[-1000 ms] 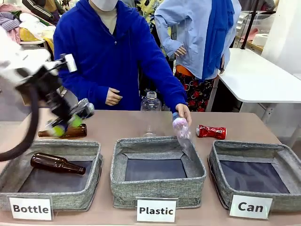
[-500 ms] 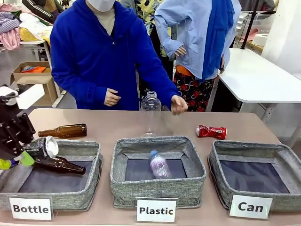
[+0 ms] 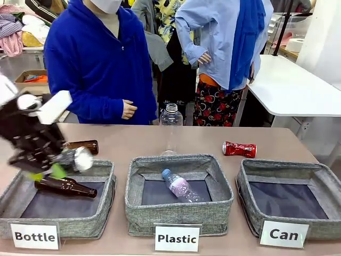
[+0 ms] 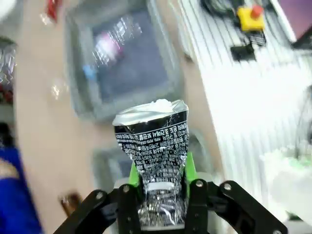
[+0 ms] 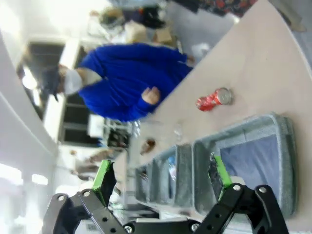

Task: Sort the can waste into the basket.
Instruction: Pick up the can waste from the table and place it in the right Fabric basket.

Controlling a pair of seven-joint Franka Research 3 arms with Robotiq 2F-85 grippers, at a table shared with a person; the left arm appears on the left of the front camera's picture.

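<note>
Left wrist view is showing your left gripper pinching the dented black can low on its body between the green pads, with most of the can sticking out past them. That shallow hold is looking like the main hazard. The crumpled wall is giving the pads little flat surface, so a quick swing could be twisting the can loose.

In the front view the can is hanging over the far rim of the Bottle bin, above a brown bottle lying inside, so letting go here would be sorting it wrongly. The Can basket is sitting at the opposite end of the desk, well apart. The path there is crossing the Plastic bin, and a slip along the way could be dropping the can in beside the clear bottle.

Your right gripper is standing wide open and holding nothing, looking nearly level out past the Can basket, so you are risking the two arms meeting there. The red can is lying on the desk just behind that basket, not yet collected.
</note>
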